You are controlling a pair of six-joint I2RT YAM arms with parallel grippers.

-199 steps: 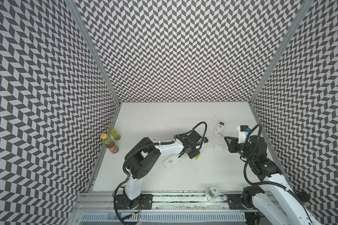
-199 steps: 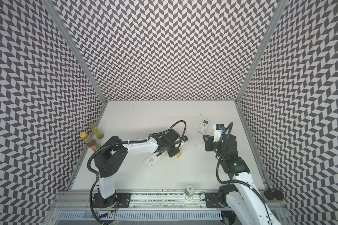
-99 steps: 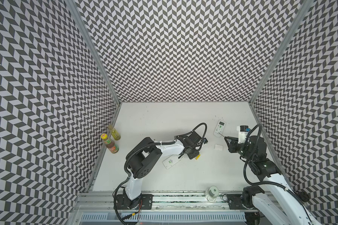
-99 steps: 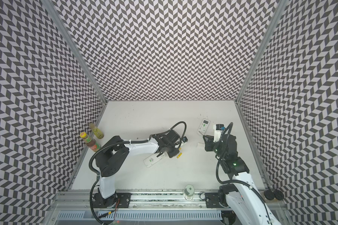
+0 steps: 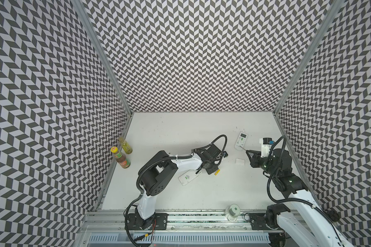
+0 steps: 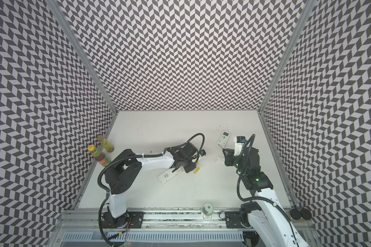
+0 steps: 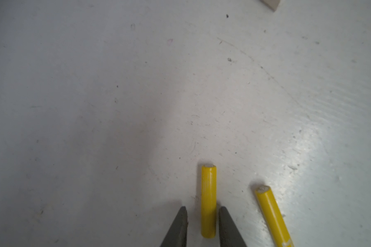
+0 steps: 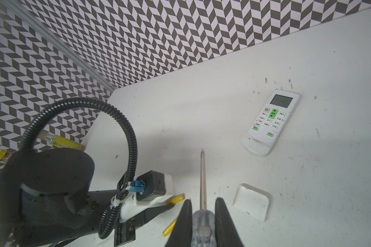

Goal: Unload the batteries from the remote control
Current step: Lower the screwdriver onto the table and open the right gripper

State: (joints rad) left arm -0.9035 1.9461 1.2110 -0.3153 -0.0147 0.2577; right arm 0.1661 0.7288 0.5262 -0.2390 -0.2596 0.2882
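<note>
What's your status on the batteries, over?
Left gripper open, straddling a yellow battery lying on the table. Second yellow battery loose beside it. Right gripper shut on the screwdriver. Nothing seen in the way.

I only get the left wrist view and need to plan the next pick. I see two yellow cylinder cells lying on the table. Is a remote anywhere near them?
Observer: Yes. In a top view, a white remote with a small green label lies close beside the left tool, toward that arm's base.
Operator: Is the right tool carrying anything?
Observer: The right tool is shut on a clear-handled screwdriver.
Operator: Any loose parts around?
Observer: A small white rectangular cover lies by itself on the table, between the two arms.
</note>
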